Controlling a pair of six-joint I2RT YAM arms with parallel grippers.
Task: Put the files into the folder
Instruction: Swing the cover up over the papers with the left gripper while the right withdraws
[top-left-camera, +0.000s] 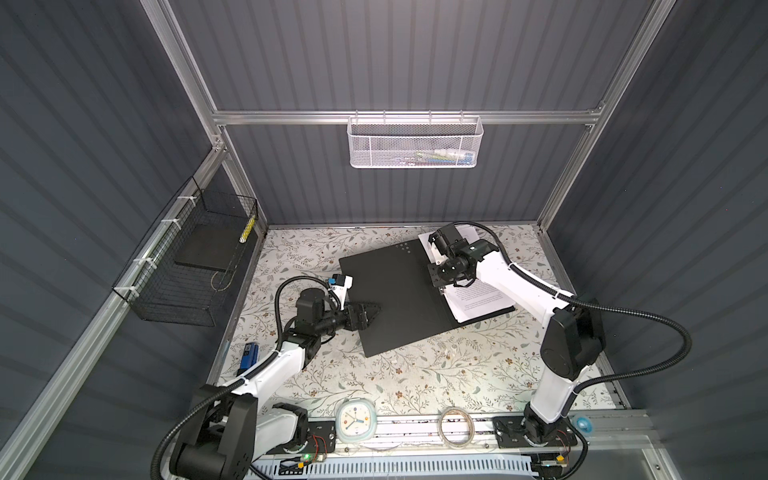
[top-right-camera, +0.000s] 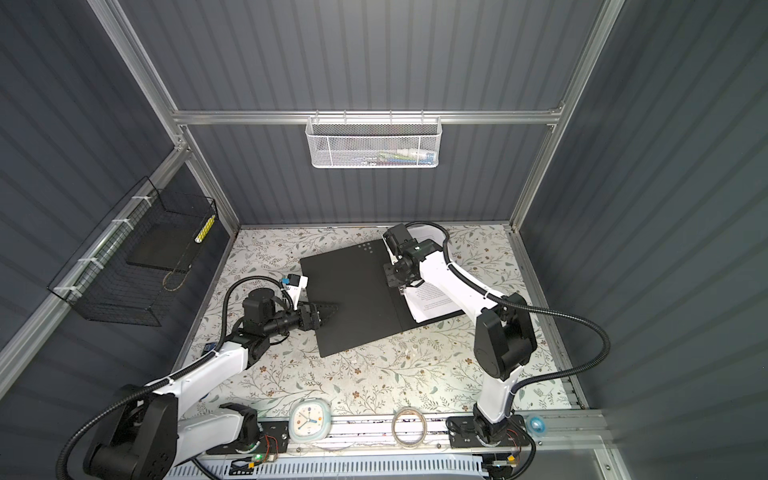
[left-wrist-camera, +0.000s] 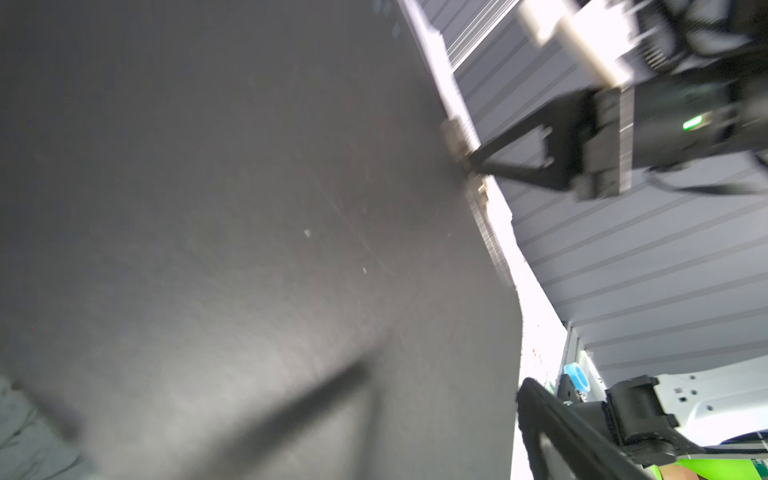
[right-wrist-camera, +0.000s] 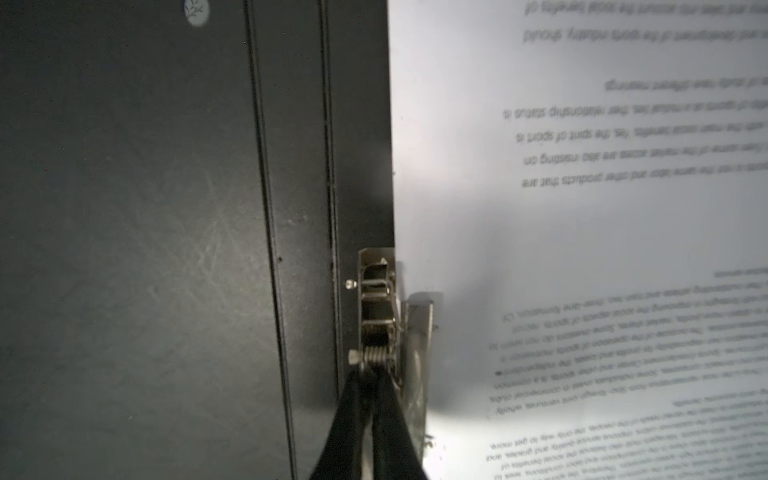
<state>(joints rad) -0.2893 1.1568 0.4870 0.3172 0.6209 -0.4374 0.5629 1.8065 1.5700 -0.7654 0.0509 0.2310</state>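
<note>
The folder (top-left-camera: 395, 299) (top-right-camera: 353, 303) is held open above the floral table, black inner faces up. The files (top-left-camera: 478, 297) (top-right-camera: 432, 301), white printed sheets, rest on its right half beside the spine. In the right wrist view, my right gripper (right-wrist-camera: 368, 374) is shut, with its tips against the spring end of the metal clip (right-wrist-camera: 378, 311), next to the files (right-wrist-camera: 582, 208). It shows at the spine in both top views (top-left-camera: 441, 290) (top-right-camera: 400, 288). My left gripper (top-left-camera: 371, 311) (top-right-camera: 332, 309) is open over the left cover's outer edge, and its wrist view is filled by that cover (left-wrist-camera: 249, 208).
A clock (top-left-camera: 356, 424) and a tape roll (top-left-camera: 457, 428) sit at the front rail. A black wire basket (top-left-camera: 166, 299) holding a dark slab (top-left-camera: 208, 249) hangs on the left wall. A white mesh basket (top-left-camera: 415, 143) hangs at the back. A blue object (top-left-camera: 248, 355) lies by the left arm.
</note>
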